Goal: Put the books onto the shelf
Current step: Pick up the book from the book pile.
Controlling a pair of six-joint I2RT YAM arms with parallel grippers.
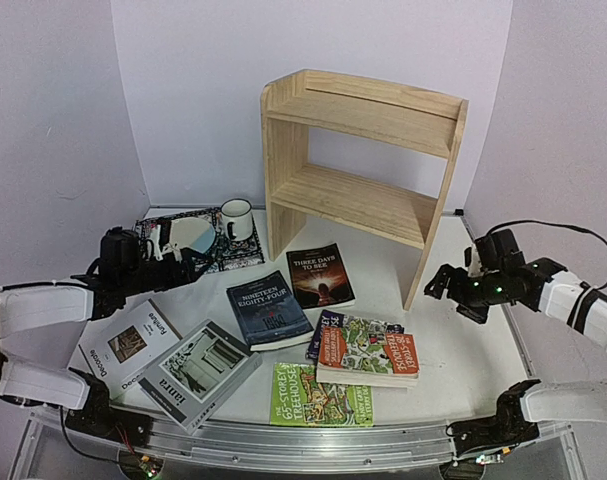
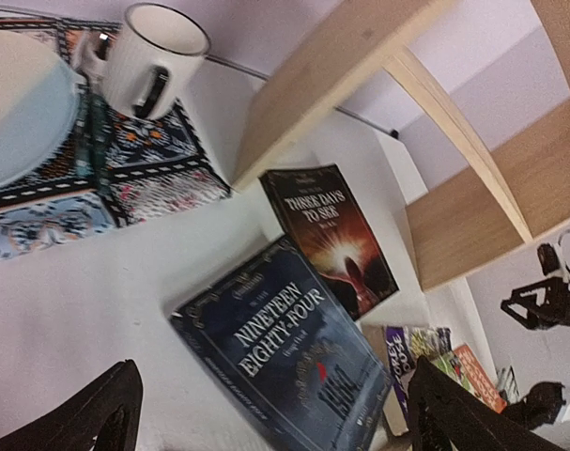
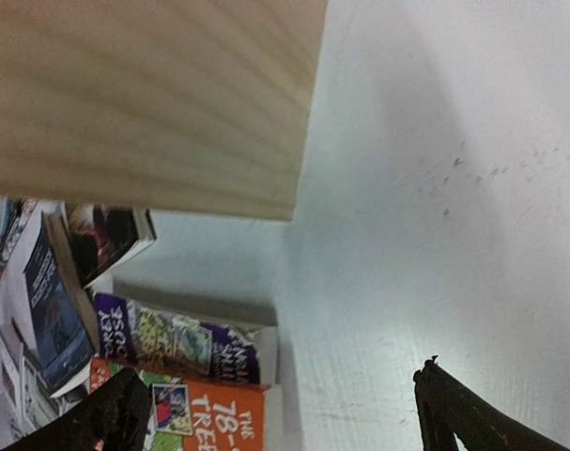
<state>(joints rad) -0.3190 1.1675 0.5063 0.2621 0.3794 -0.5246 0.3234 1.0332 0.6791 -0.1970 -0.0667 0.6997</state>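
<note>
Nearest lay the green cartoon paperback (image 1: pixel 321 395), flat on the table, its long axis running left to right. It looked light and floppy, probably best pinched along its spine edge. Beyond it, the dark blue book (image 1: pixel 269 309) lay face up, its long axis pointing toward the shelf, likely stiffer. The left gripper (image 1: pixel 188 262) and right gripper (image 1: pixel 438 283) hung spread wide, holding nothing. Farthest stood the pale pine two-tier shelf (image 1: pixel 358 170).

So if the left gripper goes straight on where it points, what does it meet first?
Most likely the Nineteen Eighty-Four book lying flat ahead of it; depth is unclear.
</note>
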